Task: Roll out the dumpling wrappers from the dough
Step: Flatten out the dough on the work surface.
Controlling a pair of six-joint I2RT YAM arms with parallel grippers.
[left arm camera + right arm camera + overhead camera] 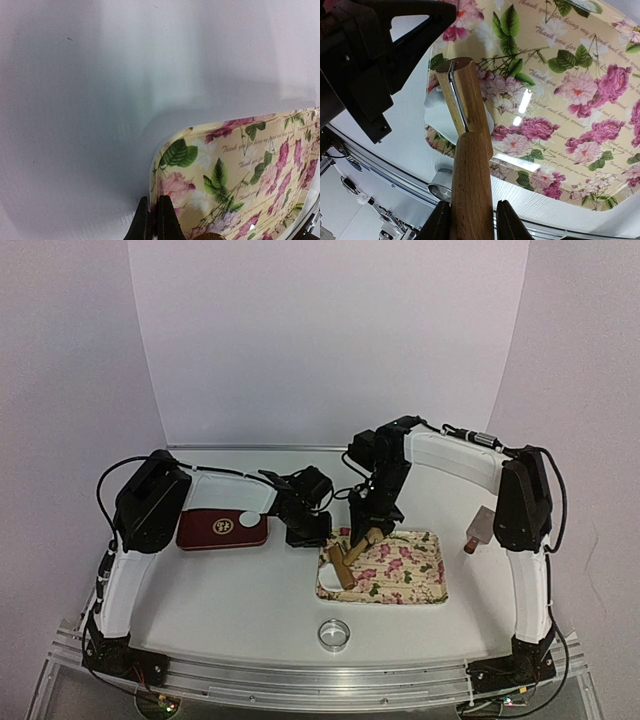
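White desk, white backdrop, both arms reaching in from the near edge. Floral tray sits right of centre, closer to the near edge. Right end effector is clamped on the handle of a wooden rolling pin, which lies tilted across the tray's left end over the dough. The dough shows as a pale flattened sheet poking out from under the pin. Left end effector is at the tray's far-left corner, fingers nearly together, apparently pinching the rim to steady it. One dumpling wrapper, a neat white disc, rests on a red case toward the left edge. Metal ring cutter stands alone by the near edge, just in front of the tray. My read: one wrapper done, rolling in hand; cutting and moving further discs are left.
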